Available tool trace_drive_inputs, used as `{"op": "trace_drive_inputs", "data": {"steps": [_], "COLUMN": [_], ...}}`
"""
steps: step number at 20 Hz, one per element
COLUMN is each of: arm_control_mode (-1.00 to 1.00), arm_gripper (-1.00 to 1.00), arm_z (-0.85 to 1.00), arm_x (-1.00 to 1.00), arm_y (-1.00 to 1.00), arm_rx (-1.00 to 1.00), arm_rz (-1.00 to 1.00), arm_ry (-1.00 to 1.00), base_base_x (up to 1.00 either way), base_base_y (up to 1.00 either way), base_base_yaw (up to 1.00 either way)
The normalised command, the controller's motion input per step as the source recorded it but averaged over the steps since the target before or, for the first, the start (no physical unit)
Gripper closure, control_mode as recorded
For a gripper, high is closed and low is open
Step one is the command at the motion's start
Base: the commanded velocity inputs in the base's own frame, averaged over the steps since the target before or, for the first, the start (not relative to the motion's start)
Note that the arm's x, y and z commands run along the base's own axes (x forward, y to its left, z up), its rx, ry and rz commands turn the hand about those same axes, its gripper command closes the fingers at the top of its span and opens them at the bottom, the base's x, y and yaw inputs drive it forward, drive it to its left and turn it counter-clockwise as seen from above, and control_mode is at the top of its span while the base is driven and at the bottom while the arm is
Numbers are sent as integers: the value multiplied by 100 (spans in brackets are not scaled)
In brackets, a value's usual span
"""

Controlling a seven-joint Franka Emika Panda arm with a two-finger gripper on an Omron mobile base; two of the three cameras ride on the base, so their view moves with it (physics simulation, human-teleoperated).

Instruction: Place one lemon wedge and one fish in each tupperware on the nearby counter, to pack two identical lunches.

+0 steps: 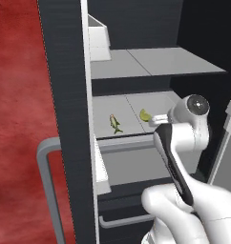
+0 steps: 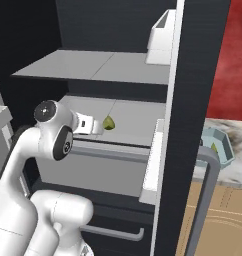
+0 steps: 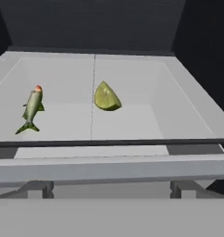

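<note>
While poised at the fridge shelf (image 3: 132,120) edge, reach ahead to the lemon wedge (image 3: 106,97), just right of the fish (image 3: 32,107); hand (image 1: 160,119) opening impossible to tell; approach low, centred.

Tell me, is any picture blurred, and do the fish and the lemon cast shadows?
Hand view: sharp; fish and lemon wedge lie on the evenly lit shelf with hardly any shadow. Left base view: both small and slightly soft. Right base view: fridge back very dark, no glare.
</note>
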Motion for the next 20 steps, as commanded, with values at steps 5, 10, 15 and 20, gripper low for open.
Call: {"op": "trace_drive_inputs", "data": {"steps": [5,10,15,20], "arm_control_mode": [-100,-100,-100,-100], "arm_gripper": [-100,-100,-100,-100], "arm_z": [0,0,-5,-21], "arm_x": [32,33,40,42], "arm_y": [-5,-6,0,0], "arm_rx": [0,0,0,0], "arm_rz": [0,3,6,7], "arm_ry": [6,2,0,0], "base_base_x": [0,0,0,0], "base_base_y": [0,0,0,0], "base_base_yaw": [0,0,0,0]}}
